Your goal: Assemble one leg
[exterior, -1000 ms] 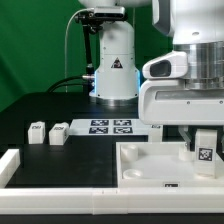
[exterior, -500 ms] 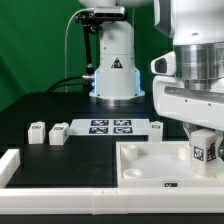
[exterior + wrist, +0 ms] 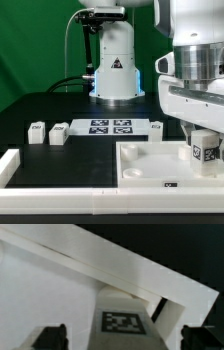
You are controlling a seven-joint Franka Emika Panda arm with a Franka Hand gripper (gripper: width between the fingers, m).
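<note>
The leg (image 3: 204,150) sits at the tabletop's (image 3: 145,172) corner, at the exterior view's right; two more legs (image 3: 37,133) lie on the worktop (image 3: 60,108), left of the marker board (image 3: 112,126).

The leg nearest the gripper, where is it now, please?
At the exterior view's right, the leg stands in the tabletop's corner, right below the gripper.

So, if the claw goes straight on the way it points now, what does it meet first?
Probably the leg, which stands between the open fingers of the claw; the fingertips would pass either side of it and reach the white tabletop under it. Depth is unclear.
</note>
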